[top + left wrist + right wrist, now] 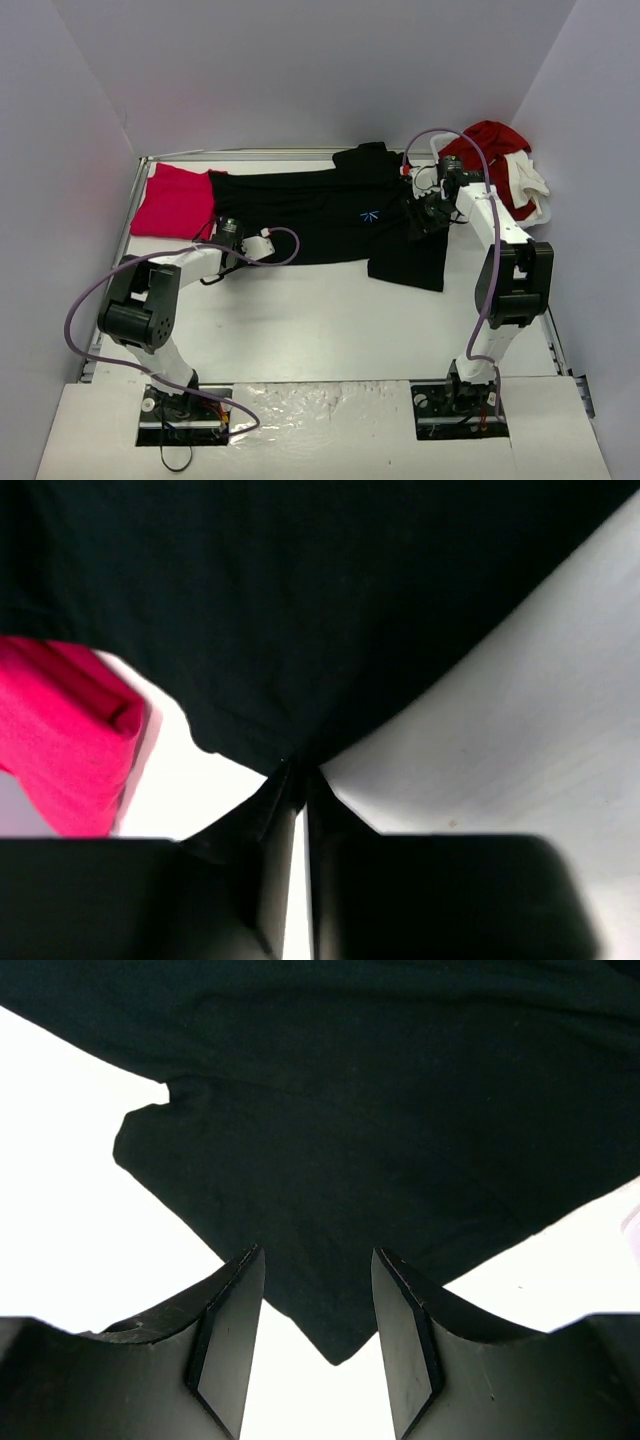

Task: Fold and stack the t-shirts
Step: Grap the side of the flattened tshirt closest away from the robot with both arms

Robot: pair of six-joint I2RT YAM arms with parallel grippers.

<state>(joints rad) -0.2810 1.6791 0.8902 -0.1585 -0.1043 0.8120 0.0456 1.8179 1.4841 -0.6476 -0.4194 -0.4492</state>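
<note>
The black t-shirt [320, 215] lies spread across the back of the table, with a light-blue asterisk mark [369, 215] on it. The pink-red t-shirt [172, 200] lies folded at the back left. My left gripper [228, 232] is shut on the black shirt's near-left edge [290, 750]; the pink-red shirt [60, 740] shows to its left. My right gripper [425, 215] is open over the shirt's right part, with a pointed corner of black cloth [335, 1330] between its fingers [230, 1340].
A heap of red and white cloth [505, 170] lies at the back right corner. Grey walls enclose the table on three sides. Purple cables loop off both arms. The bare white tabletop [330, 320] stretches in front of the shirts.
</note>
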